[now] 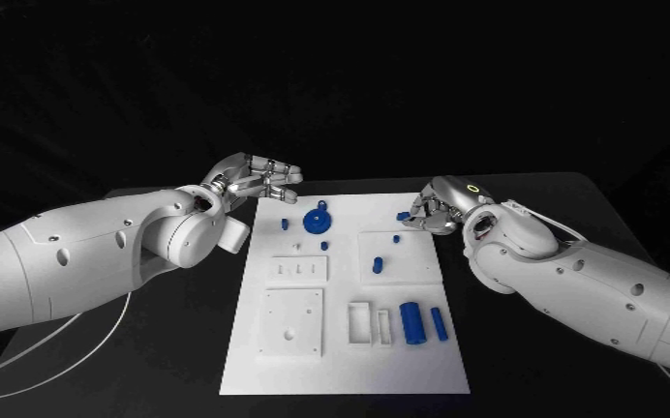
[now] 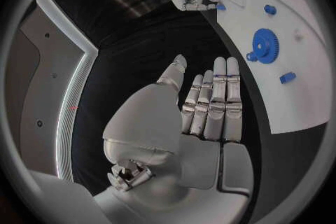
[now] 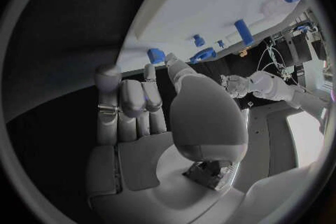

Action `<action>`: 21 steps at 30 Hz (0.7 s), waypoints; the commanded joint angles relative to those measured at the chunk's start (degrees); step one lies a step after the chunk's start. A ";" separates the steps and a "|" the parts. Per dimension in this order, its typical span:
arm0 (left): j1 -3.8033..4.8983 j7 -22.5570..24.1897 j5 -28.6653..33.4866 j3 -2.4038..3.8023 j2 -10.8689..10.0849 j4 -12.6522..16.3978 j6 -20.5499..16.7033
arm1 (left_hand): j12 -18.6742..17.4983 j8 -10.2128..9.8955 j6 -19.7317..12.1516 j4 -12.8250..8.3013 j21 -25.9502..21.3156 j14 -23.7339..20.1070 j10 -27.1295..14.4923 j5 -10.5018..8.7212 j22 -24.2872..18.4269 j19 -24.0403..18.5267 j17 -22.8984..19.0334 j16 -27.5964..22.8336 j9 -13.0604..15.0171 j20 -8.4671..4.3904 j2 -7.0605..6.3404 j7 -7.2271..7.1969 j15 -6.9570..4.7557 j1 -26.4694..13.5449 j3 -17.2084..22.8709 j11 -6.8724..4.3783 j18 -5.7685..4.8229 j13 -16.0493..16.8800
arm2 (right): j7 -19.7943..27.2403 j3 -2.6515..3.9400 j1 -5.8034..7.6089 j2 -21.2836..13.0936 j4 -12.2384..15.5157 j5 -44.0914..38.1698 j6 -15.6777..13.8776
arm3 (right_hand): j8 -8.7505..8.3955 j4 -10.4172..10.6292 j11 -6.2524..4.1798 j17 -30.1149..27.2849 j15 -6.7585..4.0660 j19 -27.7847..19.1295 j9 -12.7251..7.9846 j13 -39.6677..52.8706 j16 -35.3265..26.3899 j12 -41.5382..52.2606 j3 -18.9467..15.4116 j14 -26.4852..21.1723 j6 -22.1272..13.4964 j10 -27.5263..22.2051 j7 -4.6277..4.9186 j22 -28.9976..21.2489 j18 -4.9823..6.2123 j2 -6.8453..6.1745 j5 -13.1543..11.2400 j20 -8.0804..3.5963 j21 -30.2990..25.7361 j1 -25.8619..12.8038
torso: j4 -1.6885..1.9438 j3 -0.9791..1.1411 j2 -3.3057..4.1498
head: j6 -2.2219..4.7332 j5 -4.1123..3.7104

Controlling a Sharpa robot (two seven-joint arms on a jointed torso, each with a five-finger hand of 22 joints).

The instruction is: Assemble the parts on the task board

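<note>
Nearest, at the lower centre of the head view, two blue cylinders (image 1: 413, 322) lie on the white board (image 1: 350, 370): probably rigid, light and prone to roll, so best pinched across the middle. Farther up sits the gear (image 1: 317, 219), likely stiff; take it by the toothed rim. At the board's upper right the right hand (image 1: 430, 213) touches a small blue part (image 1: 408, 216), though whether it grips is unclear. The left hand (image 1: 258, 183), upper left, holds nothing, fingers (image 2: 218, 102) straight.
</note>
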 commanded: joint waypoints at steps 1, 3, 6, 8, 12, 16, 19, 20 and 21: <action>-0.04 0.28 -0.16 0.04 0.11 0.04 0.81 | 0.22 0.17 -0.45 -0.27 0.26 -0.40 -0.27 0.11 -0.06 -0.40 -0.09 -0.25 0.05 0.17 0.24 0.05 0.01 0.09 -0.17 0.00 -0.08 0.09 | -0.83 0.00 -0.05 0.16 -0.24 -0.17 2.13 | -0.02 0.49 -0.29 -0.08 -0.32 3.07 -0.13 -0.13 -0.43 -0.30 -0.17 -0.10 -0.21 -0.10 -0.04 3.82 -0.70 0.01 0.32 -0.41 0.11 -0.71 | 0.07 0.03 -0.03 | -0.01 -0.04; -0.05 0.28 -0.16 0.04 0.11 0.04 0.82 | 0.22 0.17 -0.45 -0.27 0.26 -0.40 -0.27 0.11 -0.06 -0.40 -0.09 -0.25 0.05 0.17 0.24 0.05 0.01 0.09 -0.17 0.00 -0.08 0.09 | -0.85 0.00 -0.05 0.28 -0.38 -0.16 2.32 | -0.01 0.61 -0.29 -0.04 -0.33 3.06 -0.16 -0.12 -0.38 -0.29 -0.27 -0.08 -0.21 -0.10 -0.04 3.79 -0.68 -0.03 0.42 -0.42 -0.01 -0.79 | 0.07 0.03 -0.01 | -0.02 -0.03; -0.06 0.28 -0.16 0.04 0.12 0.03 0.81 | 0.22 0.17 -0.45 -0.27 0.26 -0.40 -0.27 0.11 -0.06 -0.40 -0.09 -0.25 0.05 0.17 0.24 0.05 0.01 0.09 -0.17 0.00 -0.08 0.09 | -0.71 0.00 -0.05 0.44 -0.50 -0.07 2.50 | -0.01 0.73 -0.29 -0.07 -0.32 3.07 -0.22 -0.16 -0.43 -0.36 -0.33 -0.09 -0.23 -0.13 -0.03 3.81 -0.69 0.01 0.46 -0.41 0.02 -0.67 | -0.01 0.06 -0.01 | -0.04 0.05; -0.07 0.27 -0.16 0.04 0.13 0.02 0.81 | 0.22 0.17 -0.45 -0.27 0.26 -0.40 -0.27 0.11 -0.06 -0.40 -0.09 -0.25 0.05 0.17 0.24 0.05 0.01 0.09 -0.17 0.00 -0.08 0.09 | -0.58 0.00 -0.05 0.54 -0.55 0.01 2.61 | -0.02 0.68 -0.28 -0.08 -0.31 3.07 -0.28 -0.17 -0.45 -0.39 -0.22 -0.09 -0.26 -0.15 -0.02 3.81 -0.69 0.08 0.42 -0.40 0.01 -0.52 | 0.00 0.06 0.00 | -0.04 0.05; -0.07 0.25 -0.16 0.04 0.14 0.00 0.81 | 0.22 0.17 -0.45 -0.27 0.26 -0.40 -0.27 0.11 -0.06 -0.40 -0.09 -0.25 0.05 0.17 0.24 0.05 0.01 0.09 -0.17 0.00 -0.08 0.09 | -0.23 0.00 -0.05 0.71 -0.66 0.27 2.69 | -0.02 0.73 -0.13 -0.10 -0.19 3.07 -2.42 -0.16 -0.48 -0.38 0.45 -0.10 -0.46 -0.23 0.19 3.85 -0.63 0.08 0.32 -0.29 -0.10 -0.51 | 0.06 0.05 0.00 | -0.05 0.07; -0.07 0.23 -0.17 0.04 0.15 -0.01 0.84 | 0.21 0.18 -0.50 -0.35 0.29 -0.39 -0.38 0.11 -0.09 -0.41 -0.09 -0.25 0.05 0.17 0.25 0.06 0.01 0.14 -0.15 0.03 -0.07 0.09 | -0.05 0.00 -0.05 0.87 -0.78 0.41 2.49 | -0.03 0.71 0.30 -0.06 0.01 3.07 -6.17 -0.04 -0.39 -0.15 1.33 -0.08 -1.42 -0.26 0.76 3.92 -0.44 0.17 0.63 -0.09 -0.14 -0.60 | 0.04 0.05 -0.01 | -0.06 0.11; -0.07 0.19 -0.20 0.04 0.16 -0.02 0.87 | 0.21 0.18 -0.50 -0.35 0.29 -0.39 -0.38 0.11 -0.09 -0.41 -0.09 -0.25 0.05 0.17 0.25 0.06 0.01 0.14 -0.15 0.03 -0.07 0.09 | -0.04 0.00 -0.05 0.96 -0.85 0.53 2.50 | -0.09 0.17 0.56 -0.09 0.12 3.07 -8.24 -0.04 -0.39 -0.11 2.36 -0.12 -2.74 -0.33 1.27 3.92 -0.31 0.36 3.39 0.02 -0.21 -0.13 | 0.04 0.05 0.00 | -0.10 0.18; -0.07 0.17 -0.22 0.04 0.16 -0.02 0.88 | 0.21 0.18 -0.50 -0.35 0.29 -0.39 -0.38 0.11 -0.09 -0.41 -0.09 -0.25 0.05 0.17 0.25 0.06 0.01 0.14 -0.15 0.03 -0.07 0.09 | -0.04 0.00 -0.05 1.00 -0.87 0.56 2.54 | -0.06 -0.23 0.68 -0.09 0.20 3.05 -8.87 -0.06 -0.39 -0.14 3.17 -0.12 -3.28 -0.41 1.48 3.92 -0.26 0.53 4.48 0.08 -0.24 0.17 | 0.06 0.05 0.01 | -0.08 0.19; -0.07 0.15 -0.24 0.04 0.16 -0.02 0.89 | 0.21 0.18 -0.50 -0.35 0.29 -0.39 -0.38 0.11 -0.09 -0.41 -0.09 -0.25 0.05 0.17 0.25 0.06 0.01 0.14 -0.15 0.03 -0.07 0.09 | -0.02 0.00 -0.05 1.03 -0.89 0.59 2.58 | -0.09 -0.92 0.74 -0.11 0.23 3.05 -9.59 -0.07 -0.41 -0.17 4.51 -0.14 -3.79 -0.49 1.67 3.93 -0.20 0.78 6.38 0.13 -0.26 0.68 | 0.04 0.05 0.01 | -0.07 0.20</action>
